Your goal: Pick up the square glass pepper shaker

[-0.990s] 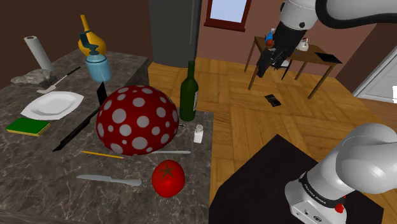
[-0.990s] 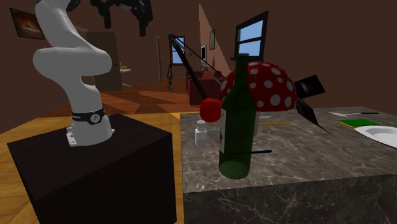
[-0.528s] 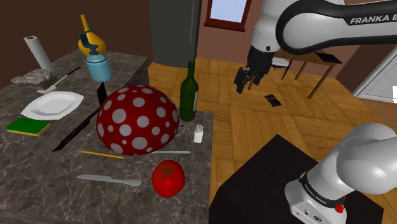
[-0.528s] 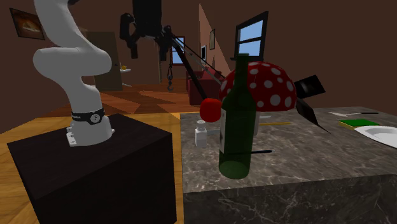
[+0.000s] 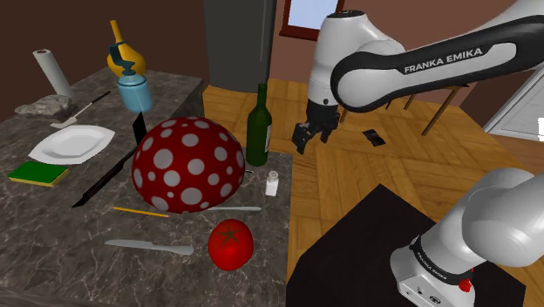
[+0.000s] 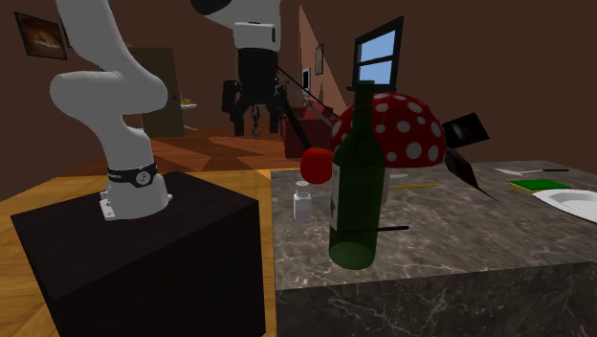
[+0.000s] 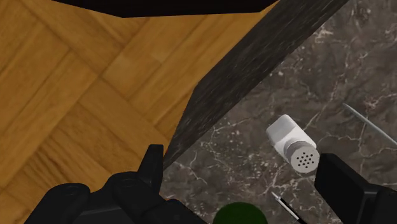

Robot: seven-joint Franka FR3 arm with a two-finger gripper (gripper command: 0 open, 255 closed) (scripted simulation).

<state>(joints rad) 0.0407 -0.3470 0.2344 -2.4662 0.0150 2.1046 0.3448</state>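
The pepper shaker (image 5: 272, 182) is a small pale square bottle with a perforated cap, standing upright near the marble counter's edge beside the green wine bottle (image 5: 257, 126). My black gripper (image 5: 305, 139) hangs open in the air above the counter's edge, higher than the shaker and to its right in the shoulder view. In the wrist view the shaker (image 7: 292, 141) lies ahead between the spread fingers, nearer one finger (image 7: 343, 181), untouched. From the second exterior view the gripper (image 6: 254, 123) hovers well above and behind the shaker (image 6: 303, 204).
A red white-spotted dome (image 5: 187, 163), a tomato (image 5: 230, 244), a knife (image 5: 148, 247) and a pencil crowd the counter (image 5: 52, 235) near the shaker. A plate (image 5: 71, 144) and green and yellow sponge lie further left. The dark stand (image 5: 349, 253) sits beside the counter over wooden floor.
The arm has swung from over the far side table down and to the shoulder view's left, bringing the open gripper close above the counter's edge. Nothing on the counter has moved.
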